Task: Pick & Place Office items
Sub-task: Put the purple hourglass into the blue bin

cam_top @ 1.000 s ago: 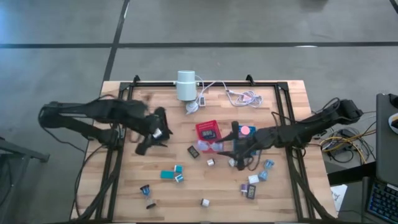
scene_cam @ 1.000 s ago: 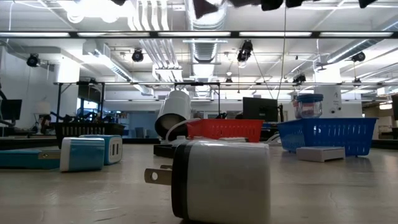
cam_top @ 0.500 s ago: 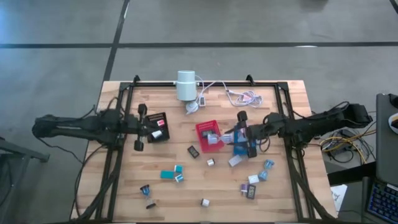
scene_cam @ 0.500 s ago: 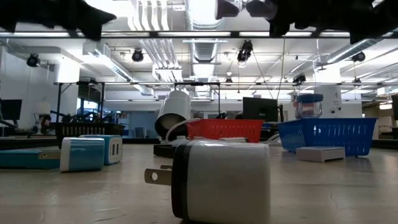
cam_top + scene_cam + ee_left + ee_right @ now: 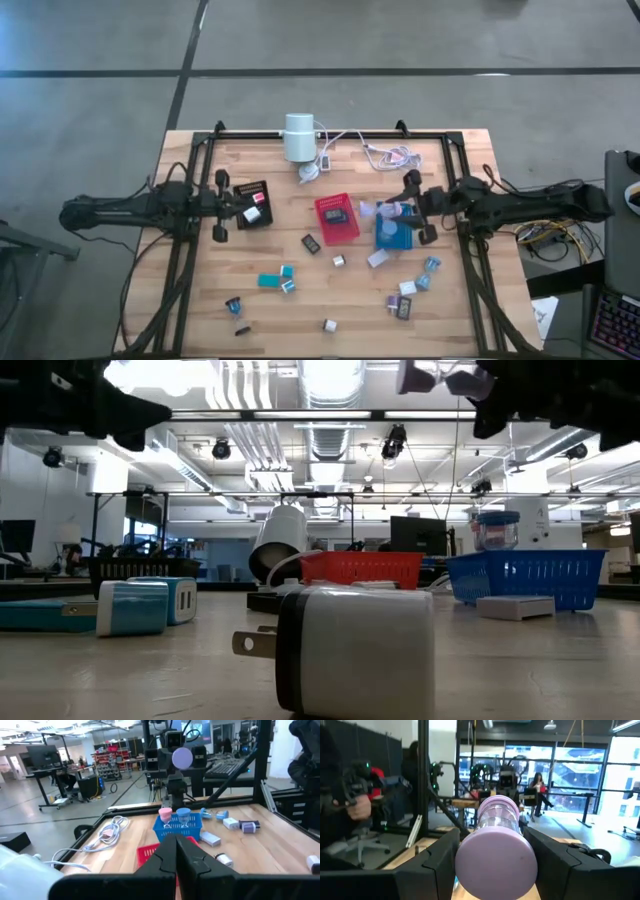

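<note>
Lilac and round-ended, a small cylinder (image 5: 496, 845) sits clamped between the fingers of the right gripper (image 5: 398, 212), held in the air well above the blue tray (image 5: 393, 236). Taking the blue tray as the landmark: the red tray (image 5: 337, 218) lies just beside it toward the table's middle, with a dark piece inside; a white block (image 5: 378, 259) lies against its near edge, and a black block (image 5: 311, 243) and a small grey piece (image 5: 339, 261) lie on the wood beyond the red tray. Nearer the front edge, below the blue tray, several small pieces cluster, among them a dark block (image 5: 405, 307). A teal block (image 5: 269, 281) lies well apart on the other half of the table. Behind the blue tray a coiled white cable (image 5: 392, 155) and the white cylinder (image 5: 298, 137) stand at the table's back. The left gripper (image 5: 176, 851), its fingers pressed together on nothing, hangs over the black tray (image 5: 251, 204), far across from the blue tray.
</note>
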Tool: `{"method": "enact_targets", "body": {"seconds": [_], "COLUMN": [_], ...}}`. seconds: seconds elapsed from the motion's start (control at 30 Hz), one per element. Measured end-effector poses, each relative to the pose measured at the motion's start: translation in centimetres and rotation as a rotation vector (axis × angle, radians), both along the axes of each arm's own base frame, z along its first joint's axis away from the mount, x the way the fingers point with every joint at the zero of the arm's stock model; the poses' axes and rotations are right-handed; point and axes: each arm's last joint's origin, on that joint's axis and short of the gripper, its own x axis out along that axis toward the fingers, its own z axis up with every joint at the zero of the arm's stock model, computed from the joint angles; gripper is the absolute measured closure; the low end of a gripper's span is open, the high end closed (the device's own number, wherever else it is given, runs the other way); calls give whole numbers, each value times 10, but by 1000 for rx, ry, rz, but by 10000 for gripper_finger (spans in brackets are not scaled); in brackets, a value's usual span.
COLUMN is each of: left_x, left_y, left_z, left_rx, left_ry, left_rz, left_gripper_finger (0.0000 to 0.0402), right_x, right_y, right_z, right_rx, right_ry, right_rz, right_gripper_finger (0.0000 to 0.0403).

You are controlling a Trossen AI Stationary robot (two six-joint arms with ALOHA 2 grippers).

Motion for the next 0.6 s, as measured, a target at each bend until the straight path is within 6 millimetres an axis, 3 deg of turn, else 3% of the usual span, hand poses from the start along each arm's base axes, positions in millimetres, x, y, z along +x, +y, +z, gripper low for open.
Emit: {"method": "enact_targets", "body": {"seconds": [0.27, 0.6], "left_x": [-1, 0], "left_y": [0, 1], "left_z": [-7, -8], "left_rx": [8, 30], "left_ry": [-4, -6], "left_rz": [7, 33], "left_gripper_finger": [399, 399], "right_x": [-25, -41], "right_y": [-4, -9], "right_z": [-9, -10], "right_rx": [24, 30], "right_ry": [-68, -45], "right_rz": [-11, -69], "right_gripper_finger": [210, 210]}}
